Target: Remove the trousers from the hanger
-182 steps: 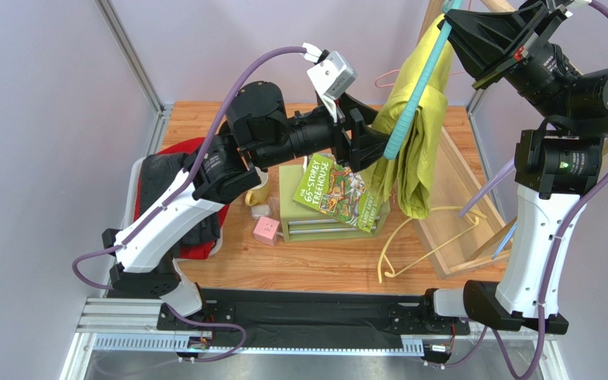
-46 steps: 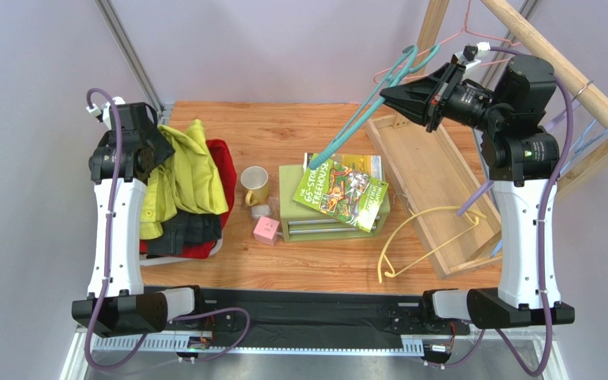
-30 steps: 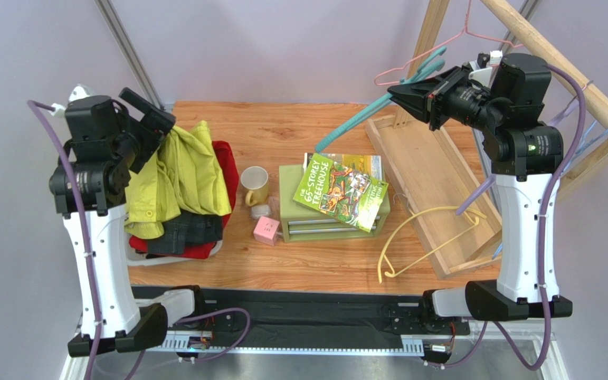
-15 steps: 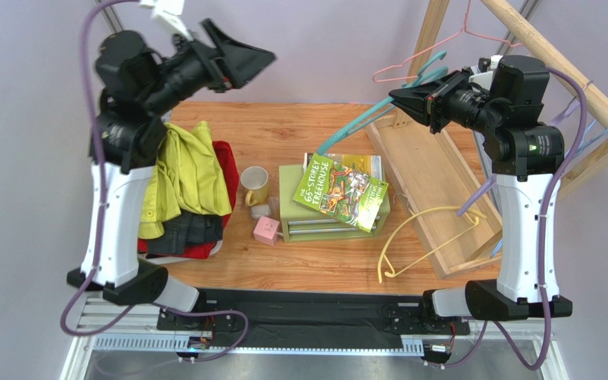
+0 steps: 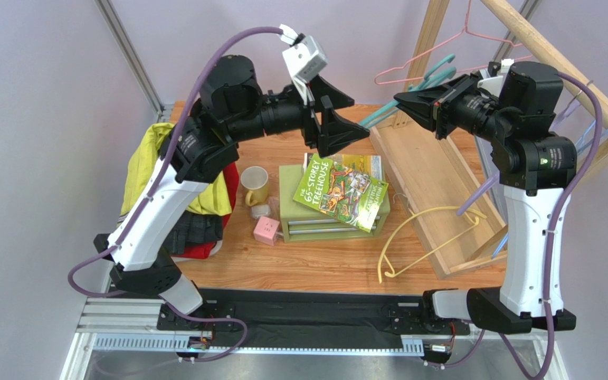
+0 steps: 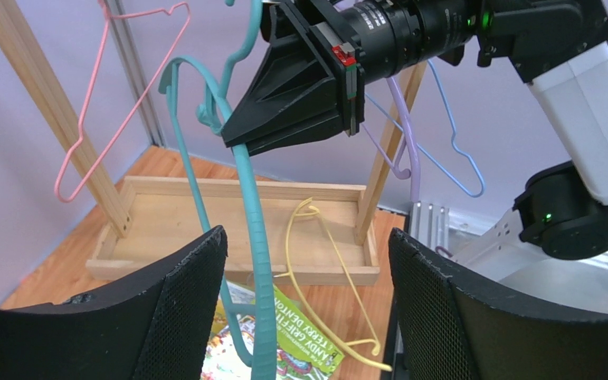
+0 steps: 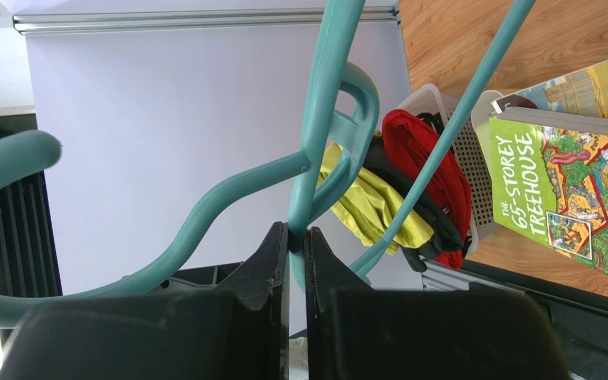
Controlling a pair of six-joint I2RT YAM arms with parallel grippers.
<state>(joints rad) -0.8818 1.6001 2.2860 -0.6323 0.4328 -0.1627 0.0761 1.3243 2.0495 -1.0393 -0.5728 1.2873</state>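
The bare teal hanger (image 5: 378, 115) is held up in the air by my right gripper (image 5: 401, 103), which is shut on it near its hook (image 7: 315, 142). My left gripper (image 5: 355, 120) is open just left of it; in the left wrist view the hanger's bar (image 6: 256, 261) runs between the spread fingers (image 6: 180, 309) without touching them. The trousers lie piled in a basket at the left: yellow-green (image 5: 137, 162) on top, dark (image 5: 192, 229) and red (image 5: 204, 252) below, partly hidden by my left arm. The pile also shows in the right wrist view (image 7: 371, 206).
A green box (image 5: 299, 218) with a book (image 5: 339, 190) on it stands mid-table, with a mug (image 5: 255, 184) and a pink cube (image 5: 266, 230) beside it. A yellow hanger lies partly on a wooden tray (image 5: 434, 182), partly on the table. A pink hanger (image 5: 442, 47) hangs from the wooden rack (image 5: 553, 59).
The yellow-green trousers went from the hanger to the pile at the left. My left arm has swung from the pile to the hanger, gripper open. The right gripper has kept hold.
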